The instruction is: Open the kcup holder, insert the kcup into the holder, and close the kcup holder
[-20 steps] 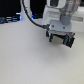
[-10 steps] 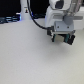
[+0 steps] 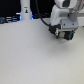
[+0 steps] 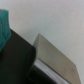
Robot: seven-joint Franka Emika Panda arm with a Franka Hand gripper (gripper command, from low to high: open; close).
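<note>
- Since a second ago the white robot arm with its dark gripper has shifted slightly toward the upper right of the exterior view.
- No black boxy kcup holder can be made out in the exterior view; the dark flat surface at the lower left of the wrist view may be it, though I cannot tell.
- A teal-green patch at the wrist view's upper left is one of the gripper's own finger pads.
- Whether the fingers are spread or pinching something, I cannot tell.
- Behind, a white column-like object stands at the upper left beyond the pale tabletop.
- Judging by this, the opening step seems in hand; next calls for reaching the kcup holder.
</note>
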